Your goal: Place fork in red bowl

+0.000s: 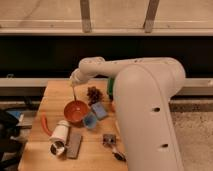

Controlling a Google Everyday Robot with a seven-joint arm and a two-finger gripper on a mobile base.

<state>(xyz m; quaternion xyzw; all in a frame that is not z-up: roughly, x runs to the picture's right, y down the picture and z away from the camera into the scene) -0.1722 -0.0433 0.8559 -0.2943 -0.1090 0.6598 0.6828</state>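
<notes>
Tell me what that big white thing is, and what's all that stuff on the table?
The big white thing is a robot arm. The one picture looks down on it from above. At the arm's end is a grabbing tool, hovering over the wooden table. It holds a thin fork that points down just above the small red bowl. Around the bowl lie a white cup on its side, a grey block, some blue things, a brown spiky lump and an orange stick.
</notes>
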